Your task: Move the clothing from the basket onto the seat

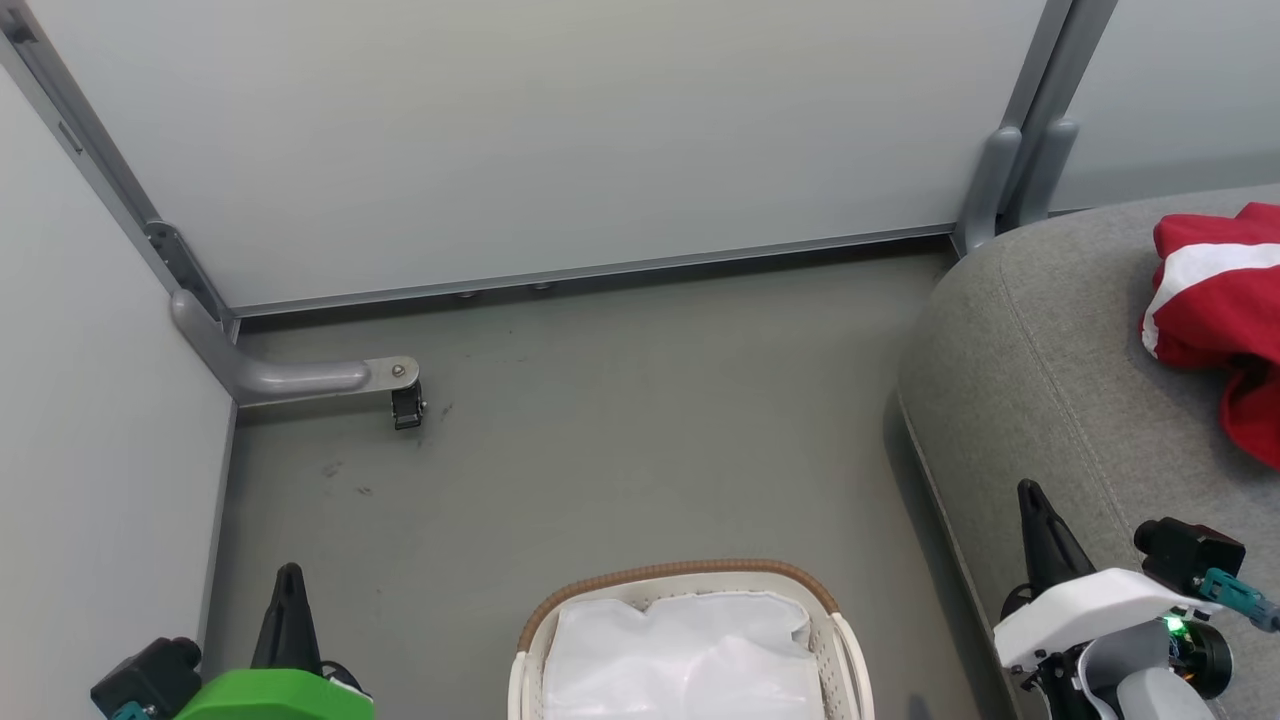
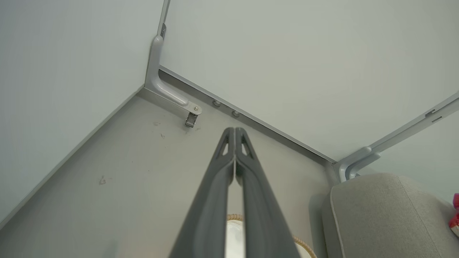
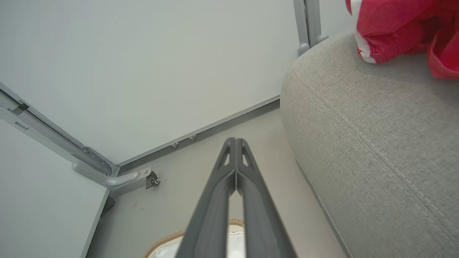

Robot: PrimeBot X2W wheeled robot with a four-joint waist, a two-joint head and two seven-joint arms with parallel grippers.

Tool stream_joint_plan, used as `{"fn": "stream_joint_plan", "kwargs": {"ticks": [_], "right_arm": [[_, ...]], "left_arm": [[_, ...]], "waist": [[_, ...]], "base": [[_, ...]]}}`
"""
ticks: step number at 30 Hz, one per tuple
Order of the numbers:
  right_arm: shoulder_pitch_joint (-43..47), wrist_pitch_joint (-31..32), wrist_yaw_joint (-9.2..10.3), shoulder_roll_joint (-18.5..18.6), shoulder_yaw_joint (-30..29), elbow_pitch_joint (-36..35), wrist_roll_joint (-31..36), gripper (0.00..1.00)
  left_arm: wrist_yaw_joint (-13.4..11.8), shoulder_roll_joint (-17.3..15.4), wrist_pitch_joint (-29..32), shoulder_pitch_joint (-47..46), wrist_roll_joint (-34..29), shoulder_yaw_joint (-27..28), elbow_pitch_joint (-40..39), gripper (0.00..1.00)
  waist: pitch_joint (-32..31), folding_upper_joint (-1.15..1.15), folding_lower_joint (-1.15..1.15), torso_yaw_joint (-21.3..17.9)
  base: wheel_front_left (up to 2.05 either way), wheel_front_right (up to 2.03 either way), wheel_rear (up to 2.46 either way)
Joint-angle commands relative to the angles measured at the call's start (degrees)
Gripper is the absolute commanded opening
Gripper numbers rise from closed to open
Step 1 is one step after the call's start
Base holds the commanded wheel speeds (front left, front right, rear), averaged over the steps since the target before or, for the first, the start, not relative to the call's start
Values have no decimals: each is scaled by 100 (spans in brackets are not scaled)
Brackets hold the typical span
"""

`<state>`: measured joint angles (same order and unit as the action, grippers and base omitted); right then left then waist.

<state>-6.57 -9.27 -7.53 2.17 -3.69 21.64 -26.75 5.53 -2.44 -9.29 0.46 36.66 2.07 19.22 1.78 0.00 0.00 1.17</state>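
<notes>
Presently, bright red white-striped fabric garment [image 1: 1215, 320] lies crumpled on large light grey upholstered sofa cushion [image 1: 1040, 400], 3 o'clock. Oval off-white perforated plastic basket [image 1: 690, 567], 6 o'clock. Left gripper [image 2: 235, 132], right gripper [image 3: 236, 141]: fingers pressed together, empty.

The matte grey floor [image 1: 640, 420] carries the basket [image 1: 690, 575], whose white liner [image 1: 690, 650] lies inside it. Right of the basket and apart from it, the light grey seat [image 1: 1040, 380] stands on the floor, and the clothing [image 1: 1210, 290] lies bunched on the seat's top, farther right. Beyond the basket to the left, a grey metal partition foot [image 1: 300, 378] rests on the floor, with faint dark scuffs nearby.
</notes>
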Motion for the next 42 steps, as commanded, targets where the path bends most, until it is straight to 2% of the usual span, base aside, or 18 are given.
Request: {"fn": "stream_joint_plan", "kwargs": {"ticks": [1, 20, 42], "right_arm": [[-47, 44, 1, 40, -31, -123, -251, 0], [-24, 451, 3, 54, -98, -304, -1918, 0], [-2, 835, 4, 66, -165, -468, -3475, 0]], "left_arm": [[27, -24, 40, -190, 224, 44, -96, 0], [74, -34, 448, -332, 1640, 149, -218, 0], [117, -43, 830, -467, 2962, 257, -328, 0]], "waist": [[-2, 0, 0, -1], [-31, 0, 0, -23], [-65, 0, 0, -47]], "base": [[0, 0, 0], [0, 0, 0], [0, 0, 0]]}}
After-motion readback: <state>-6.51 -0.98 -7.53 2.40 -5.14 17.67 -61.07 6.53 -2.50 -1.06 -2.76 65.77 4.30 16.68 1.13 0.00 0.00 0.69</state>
